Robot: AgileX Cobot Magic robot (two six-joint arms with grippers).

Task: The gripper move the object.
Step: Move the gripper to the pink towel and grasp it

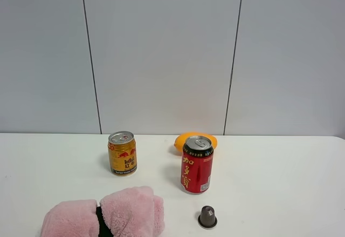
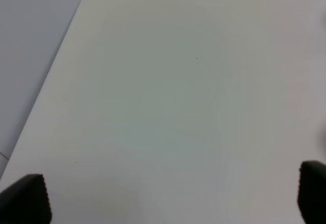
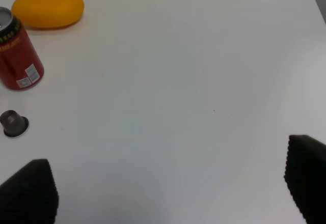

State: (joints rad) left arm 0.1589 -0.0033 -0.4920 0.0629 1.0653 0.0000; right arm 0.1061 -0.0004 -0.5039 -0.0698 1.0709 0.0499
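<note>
The wide white desk (image 1: 280, 172) carries everything. The largest thing on it is the pink fluffy rolled towel (image 1: 129, 213), cinched at its middle by a black band (image 1: 101, 219). It lies at the near edge on the left side, partly cut off by the high view's lower border.

Neither arm shows from above. The left gripper (image 2: 169, 197) has its two black fingertips spread wide over bare desk, and the right gripper (image 3: 168, 183) is likewise spread apart. Neither holds anything, and neither wrist view shows the towel.

The step in hand looks like the approach. The towel lies on the left, so the left gripper seems the natural one to take it. It should come down over the band, where the roll is narrowest and firmest, with its fingertips crossing the roll's length. The pile is soft, so a deep, firm close is likely needed before lifting.

The red drink can (image 1: 197, 164) and the gold drink can (image 1: 122, 153) stand upright just behind the towel, so any lift should clear them. The smooth orange-yellow fruit (image 1: 180, 142) lies behind the red can. The small grey capsule (image 1: 207, 217) sits near the towel's right end and could be knocked by a sideways sweep.
</note>
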